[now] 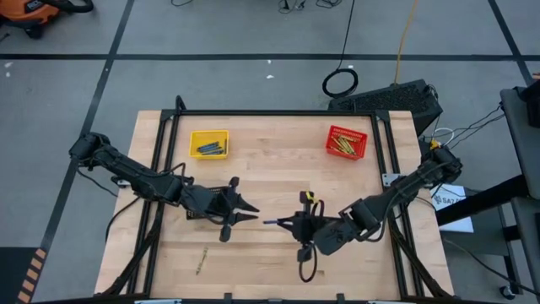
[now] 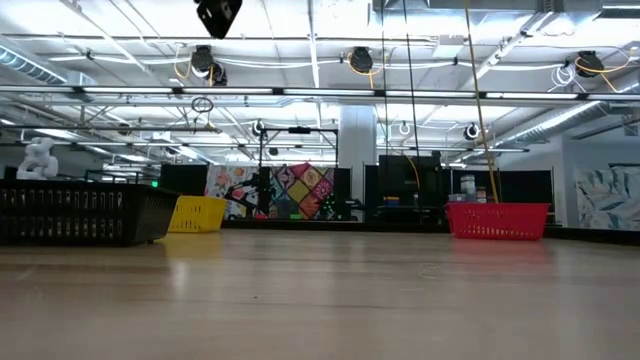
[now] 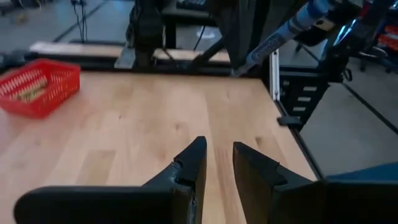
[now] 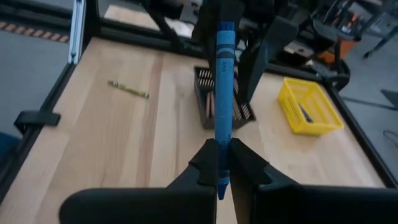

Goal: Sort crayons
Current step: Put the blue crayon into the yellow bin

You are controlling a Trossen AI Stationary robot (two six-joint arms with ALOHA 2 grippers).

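Pale wooden planks form the table (image 1: 278, 177) you are working over, with a yellow mesh basket (image 1: 208, 143) of blue sticks and a red mesh basket (image 1: 347, 142) of yellow-green ones at the far edge, and a black mesh basket (image 4: 219, 99) holding brownish sticks by the left arm, which suggests one colour per basket. Your right gripper (image 4: 219, 163) is clenched on the lower end of a blue paper-wrapped crayon (image 4: 223, 93), pointed toward the left gripper (image 3: 217, 163), whose fingers stand parted and empty, perhaps for a handover. One yellow-green crayon (image 1: 202, 261) lies unsorted near the front edge; the wrapper's print is too small to read.
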